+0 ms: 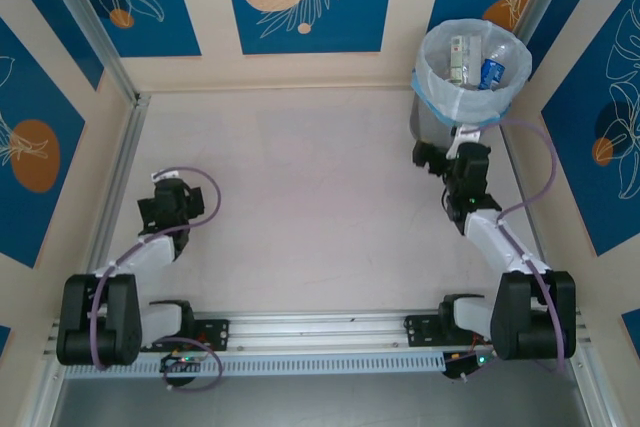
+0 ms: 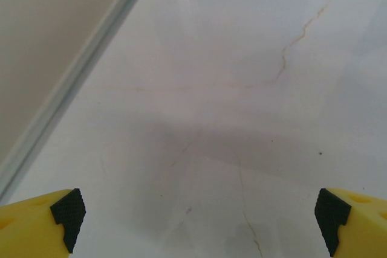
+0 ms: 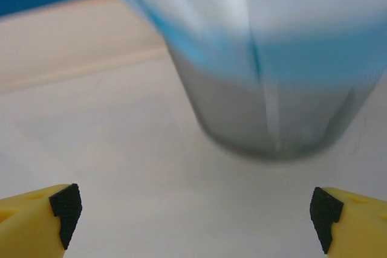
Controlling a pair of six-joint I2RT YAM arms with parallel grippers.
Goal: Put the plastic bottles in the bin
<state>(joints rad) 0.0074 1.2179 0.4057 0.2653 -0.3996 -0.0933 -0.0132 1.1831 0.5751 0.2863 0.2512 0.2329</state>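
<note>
From above, the bin [image 1: 428, 125] stands in the far right corner of the table [image 1: 300, 197], tight against the walls, its pale bag folded over the rim. The plastic bottles [image 1: 475, 62] lie in it in a jumble. One with a green-and-white label [image 1: 460, 59] sits toward the left side, its long axis running roughly from the far rim to the near one. One with a blue label [image 1: 492, 73] lies just beside it on the right, tilted. There is more clear plastic around them, but I cannot tell how many bottles there are or which way their caps point. The right gripper [image 1: 447, 155] hangs just in front of the bin on the near side, aimed at it. The left gripper [image 1: 167, 195] sits well apart, over the left side of the table near the metal rail [image 1: 118, 172]. The left wrist camera looks down on pale, faintly veined tabletop with the rail slanting across the upper left. The two yellow fingers with black pads [image 2: 68, 217] stand at opposite edges of the picture — jaws spread wide, nothing between them. The right wrist camera faces the bin close up and blurred: grey wall below, a blue-white band of bag above, upright on the table. Its black pads [image 3: 65, 209] are likewise far apart — wide open and empty.
</note>
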